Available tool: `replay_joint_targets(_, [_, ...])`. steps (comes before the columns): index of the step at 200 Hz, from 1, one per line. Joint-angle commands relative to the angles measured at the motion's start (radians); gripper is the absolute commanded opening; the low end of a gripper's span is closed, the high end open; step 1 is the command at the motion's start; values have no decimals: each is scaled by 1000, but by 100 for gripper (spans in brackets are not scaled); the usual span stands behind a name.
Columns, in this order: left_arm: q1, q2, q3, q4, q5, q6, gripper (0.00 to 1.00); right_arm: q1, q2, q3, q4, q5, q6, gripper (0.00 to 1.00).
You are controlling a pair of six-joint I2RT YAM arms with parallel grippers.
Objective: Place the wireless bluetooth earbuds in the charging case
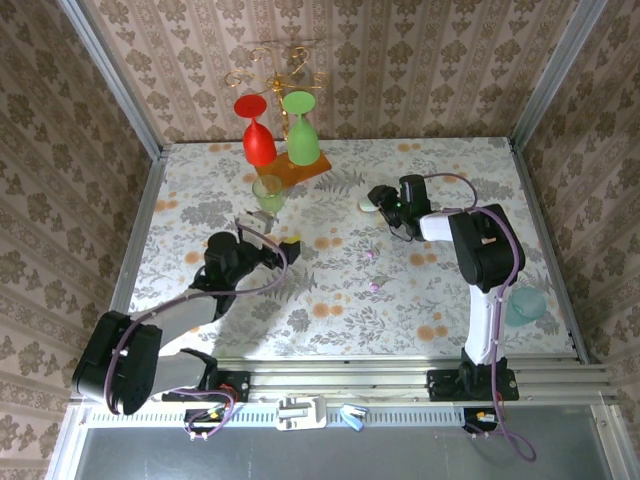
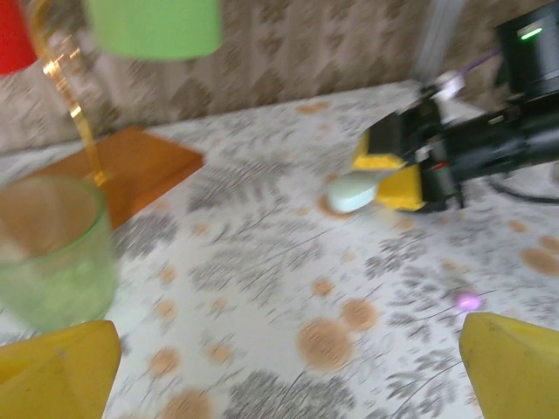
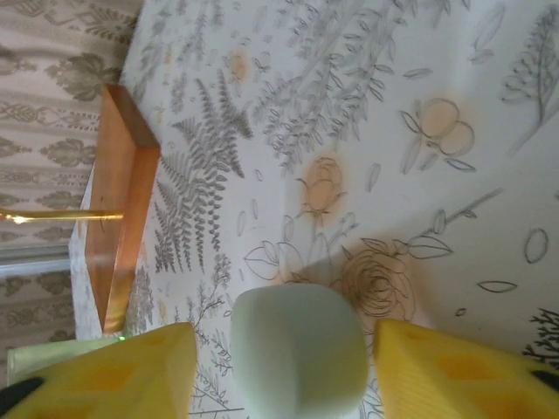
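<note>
Right gripper (image 2: 389, 172) released, its jaws flanking the pale mint oval plastic case (image 3: 297, 349) with gaps either side; left gripper (image 2: 288, 358) spread wide over floral tablecloth (image 1: 330, 320); tiny lilac plastic earbud (image 1: 375, 287) lying apart.

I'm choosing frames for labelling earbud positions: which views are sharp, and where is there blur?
Left wrist: motion-blurred throughout; the purple earbud is a glowing smudge, the mint case soft-edged. Right wrist: tablecloth print crisp, the close mint case and yellow fingers slightly soft. Top external: sharp, evenly lit, but the earbud is a tiny speck.
</note>
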Motion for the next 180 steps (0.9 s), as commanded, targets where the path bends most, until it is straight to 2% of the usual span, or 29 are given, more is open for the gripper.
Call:
replay_joint_targets(1, [23, -40, 31, -169, -117, -45, 100, -11, -104, -45, -116, 109, -95, 66])
replay_joint_targets(25, [43, -43, 79, -333, -180, -75, 100, -11, -217, -104, -186, 184, -164, 74])
replay_joint_targets(41, [62, -13, 123, -429, -186, -100, 100, -4, -289, -141, -213, 206, -224, 76])
replay_joint_targets(66, [105, 73, 175, -490, -132, -185, 99, 33, -388, -172, -281, 242, -323, 77])
replay_joint_targets(92, [134, 184, 247, -534, -68, -322, 88, 71, -458, -195, -325, 229, -409, 77])
replay_joint_targets(124, [136, 277, 287, -520, 21, -423, 86, 101, -499, -200, -387, 233, -486, 78])
replay_joint_targets(159, [111, 338, 257, -347, 179, -586, 83, 117, -517, -215, -410, 270, -493, 77])
replay_joint_targets(180, [71, 343, 241, -328, 185, -624, 83, 125, -527, -227, -411, 272, -496, 77])
